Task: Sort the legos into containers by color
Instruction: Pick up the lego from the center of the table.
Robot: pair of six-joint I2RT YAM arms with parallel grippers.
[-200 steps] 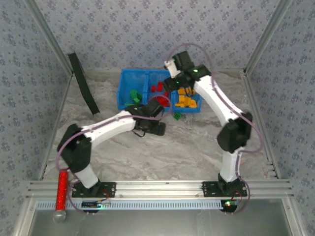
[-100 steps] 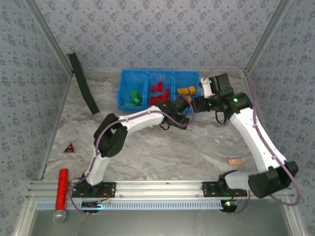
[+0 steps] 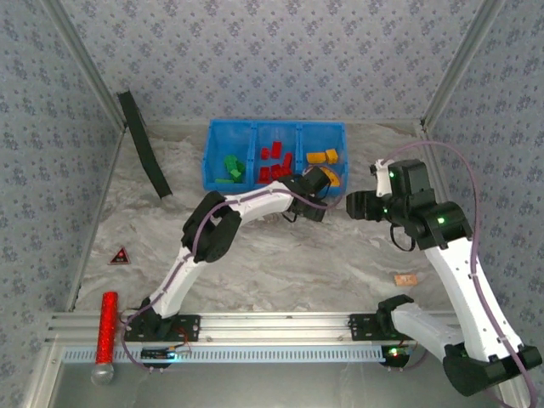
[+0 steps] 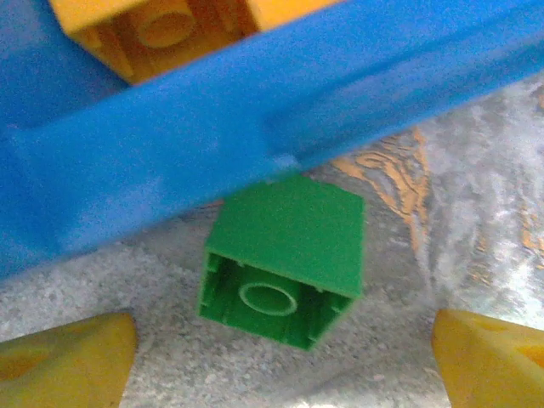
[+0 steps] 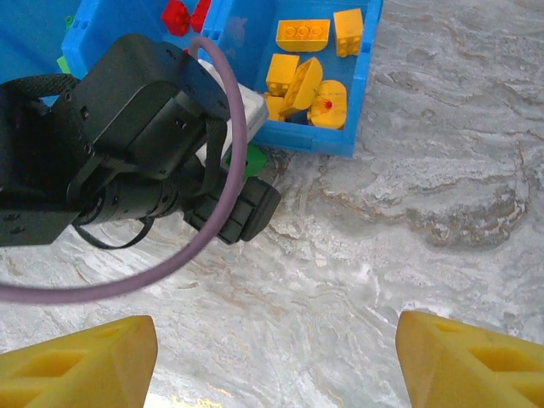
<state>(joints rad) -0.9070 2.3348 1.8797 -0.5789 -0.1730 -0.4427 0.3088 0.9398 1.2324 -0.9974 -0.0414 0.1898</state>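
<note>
The blue tray (image 3: 276,125) stands at the back, holding green bricks (image 3: 231,166) on the left, red bricks (image 3: 274,161) in the middle and orange-yellow bricks (image 3: 324,156) on the right. One green brick (image 4: 285,255) lies on its side on the table against the tray's front wall (image 4: 255,119). My left gripper (image 4: 280,361) is open just in front of it, one finger on each side and apart from it. My right gripper (image 5: 272,365) is open over bare table, right of the left gripper (image 3: 316,183). In the right wrist view, the orange-yellow bricks (image 5: 310,76) lie in the right compartment.
A red glittery cylinder (image 3: 108,327) lies at the near left and a small dark triangle (image 3: 120,255) lies left of the arms. A black strip (image 3: 144,144) leans on the left wall. A small tan scrap (image 3: 406,279) lies on the right. Patterned walls close in the table.
My right arm has pulled back from above the tray to the right and nearer. My left arm has reached further right along the tray's front to its right end.
</note>
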